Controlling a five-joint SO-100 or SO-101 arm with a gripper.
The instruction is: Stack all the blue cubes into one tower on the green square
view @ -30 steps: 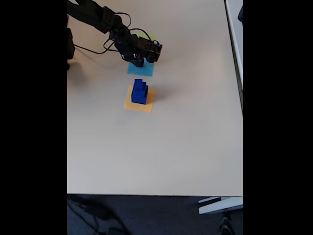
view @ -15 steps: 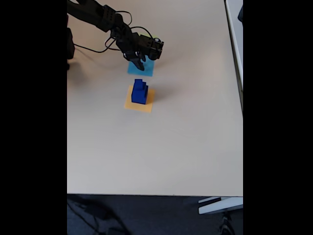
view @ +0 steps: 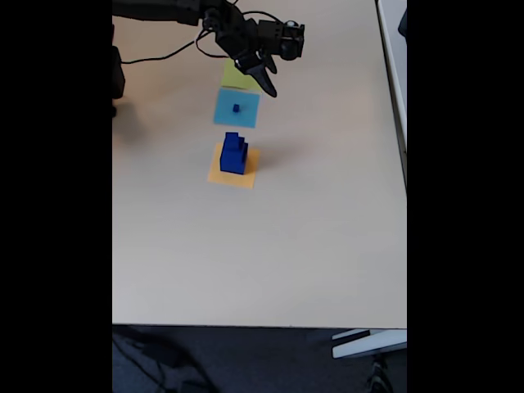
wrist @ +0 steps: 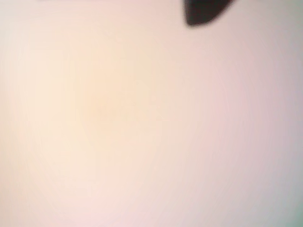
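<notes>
In the fixed view a stepped stack of dark blue cubes (view: pixel 233 153) stands on the orange square (view: pixel 246 176). One tiny blue cube (view: pixel 236 107) sits alone on the light-blue square (view: pixel 237 110). The green square (view: pixel 235 79) lies just beyond it, partly covered by the arm. My gripper (view: pixel 264 80) hangs above the green square's right edge, up and to the right of the tiny cube, open and holding nothing. The wrist view is blurred; a dark fingertip (wrist: pixel 203 12) shows at its top edge over pale table.
The beige table (view: pixel 270 254) has wide free room in front of and to the right of the squares. Black cables (view: pixel 164 57) trail at the back left beside the arm's base. The table's front edge runs across the lower part of the fixed view.
The gripper has lifted off the light-blue square and moved back and to the right, leaving the tiny blue cube on that square. The stack on the orange square has not moved.
</notes>
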